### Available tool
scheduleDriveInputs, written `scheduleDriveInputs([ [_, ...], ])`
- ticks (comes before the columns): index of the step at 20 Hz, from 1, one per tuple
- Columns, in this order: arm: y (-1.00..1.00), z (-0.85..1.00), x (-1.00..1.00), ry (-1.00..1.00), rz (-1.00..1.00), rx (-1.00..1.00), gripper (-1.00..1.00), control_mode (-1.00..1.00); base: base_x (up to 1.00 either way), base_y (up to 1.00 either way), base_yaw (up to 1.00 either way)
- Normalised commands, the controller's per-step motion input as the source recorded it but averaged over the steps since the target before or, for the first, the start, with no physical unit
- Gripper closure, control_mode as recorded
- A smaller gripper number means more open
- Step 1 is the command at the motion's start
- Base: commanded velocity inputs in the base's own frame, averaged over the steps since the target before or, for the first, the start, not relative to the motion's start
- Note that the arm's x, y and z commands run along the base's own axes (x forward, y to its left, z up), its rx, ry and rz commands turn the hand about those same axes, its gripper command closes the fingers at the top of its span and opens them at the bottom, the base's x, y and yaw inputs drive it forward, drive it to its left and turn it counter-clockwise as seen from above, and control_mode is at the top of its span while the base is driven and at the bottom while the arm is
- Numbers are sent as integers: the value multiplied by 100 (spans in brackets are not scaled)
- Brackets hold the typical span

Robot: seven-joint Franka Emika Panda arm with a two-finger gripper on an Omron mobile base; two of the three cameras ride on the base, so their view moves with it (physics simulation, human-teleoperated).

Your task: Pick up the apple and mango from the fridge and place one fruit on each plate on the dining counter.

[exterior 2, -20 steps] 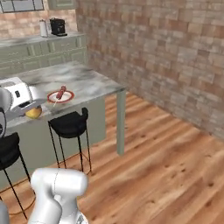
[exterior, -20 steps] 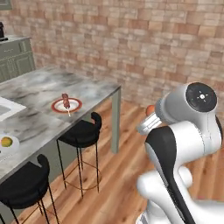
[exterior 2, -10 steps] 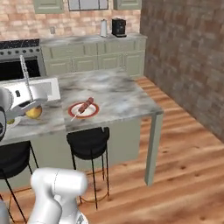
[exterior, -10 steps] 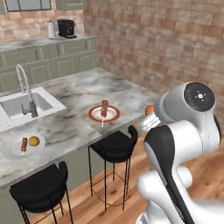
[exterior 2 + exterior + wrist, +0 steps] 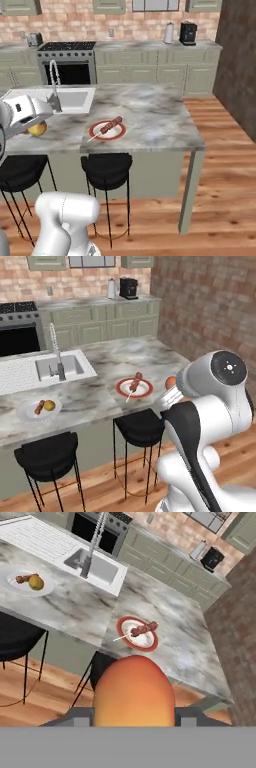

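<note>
Jaws: my jaws clamp the orange-red fruit (apple or mango, unclear), tips hidden.
Table: red-rimmed plate holds a skewer.

The arm is showing glossy white rounded shells, with a black band wrapping the elbow link. A dark round cap with a small white ring of marks is sitting on the big joint. In the right base view, a white rounded base segment is gleaming, smooth and free of cables.
</note>
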Motion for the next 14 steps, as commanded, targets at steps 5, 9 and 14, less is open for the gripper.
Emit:
scheduleDriveInputs([
  [5,0,0,0,0,0,0,100,100,53,-58,29],
  [9,0,0,0,0,0,0,100,100,50,-34,19],
  [14,-5,-3,30,5,6,11,100,-100,34,-11,9],
])
